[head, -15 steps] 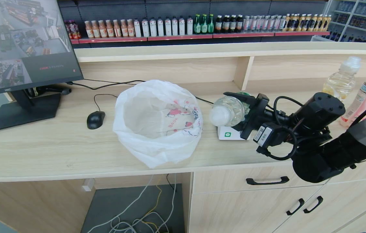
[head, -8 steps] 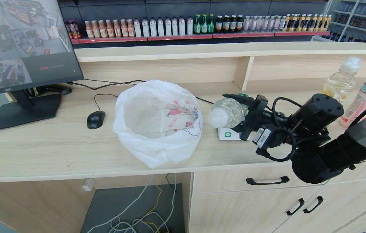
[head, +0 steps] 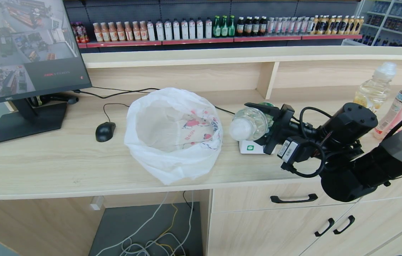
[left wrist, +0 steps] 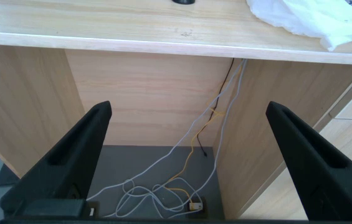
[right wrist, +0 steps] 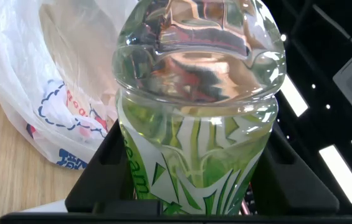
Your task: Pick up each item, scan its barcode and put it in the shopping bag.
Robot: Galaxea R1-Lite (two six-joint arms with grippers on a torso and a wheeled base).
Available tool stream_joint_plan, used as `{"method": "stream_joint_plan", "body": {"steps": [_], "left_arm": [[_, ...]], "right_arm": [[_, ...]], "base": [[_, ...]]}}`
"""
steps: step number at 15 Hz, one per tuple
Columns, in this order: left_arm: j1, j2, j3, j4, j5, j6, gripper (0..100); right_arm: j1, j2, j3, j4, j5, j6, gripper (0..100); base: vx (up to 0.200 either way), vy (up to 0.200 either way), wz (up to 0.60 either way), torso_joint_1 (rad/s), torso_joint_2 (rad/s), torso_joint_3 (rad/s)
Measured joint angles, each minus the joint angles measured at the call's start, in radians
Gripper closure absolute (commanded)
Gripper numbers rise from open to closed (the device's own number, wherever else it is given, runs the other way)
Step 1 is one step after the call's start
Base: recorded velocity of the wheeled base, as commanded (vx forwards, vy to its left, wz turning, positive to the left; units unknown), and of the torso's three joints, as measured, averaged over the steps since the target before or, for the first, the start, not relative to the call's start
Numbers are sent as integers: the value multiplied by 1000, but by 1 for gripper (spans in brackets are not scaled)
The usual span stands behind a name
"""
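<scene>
While the shopping bag [head: 174,135] sits open-mouthed in the middle of the table [head: 62,160], the right tool [head: 263,124] hangs just to the right of the bag, clenched around a clear bottle [head: 249,123] with a green label. The bottle lies on its side in the grip, its white cap turned toward the bag and close to the bag's rim without touching it. In the right wrist view the tool [right wrist: 194,180] has one black finger on each side of the bottle [right wrist: 197,93], pressed against the label, with the bag's white plastic [right wrist: 51,81] beyond it. Directly under the bottle, on the table beside the bag, stands a small white box [head: 250,147] with a green mark.

The left tool [left wrist: 188,112] hangs released, its fingers spread wide, in front of the table's front edge, facing the hollow where loose cables [left wrist: 182,180] trail down.

Left of the bag lie a black mouse [head: 105,131] and, farther off, a monitor [head: 26,46]. Far to the right of the bag stand a yellowish bottle [head: 375,87] and a pink bottle [head: 400,106].
</scene>
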Motion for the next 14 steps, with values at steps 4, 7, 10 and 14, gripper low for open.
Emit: {"method": "stream_joint_plan", "body": {"steps": [4,7,10,14], "left_arm": [[0,0,0,0,0,0,0],[0,0,0,0,0,0,0],[0,0,0,0,0,0,0],[0,0,0,0,0,0,0]], "right_arm": [[0,0,1,0,0,0,100],[0,-1,1,0,0,0,100],[1,-3,1,1,0,1,100],[6,-24,0,0,-7,10,100]], "base": [[0,0,0,0,0,0],[0,0,0,0,0,0],[0,0,0,0,0,0],[0,0,0,0,0,0]]}}
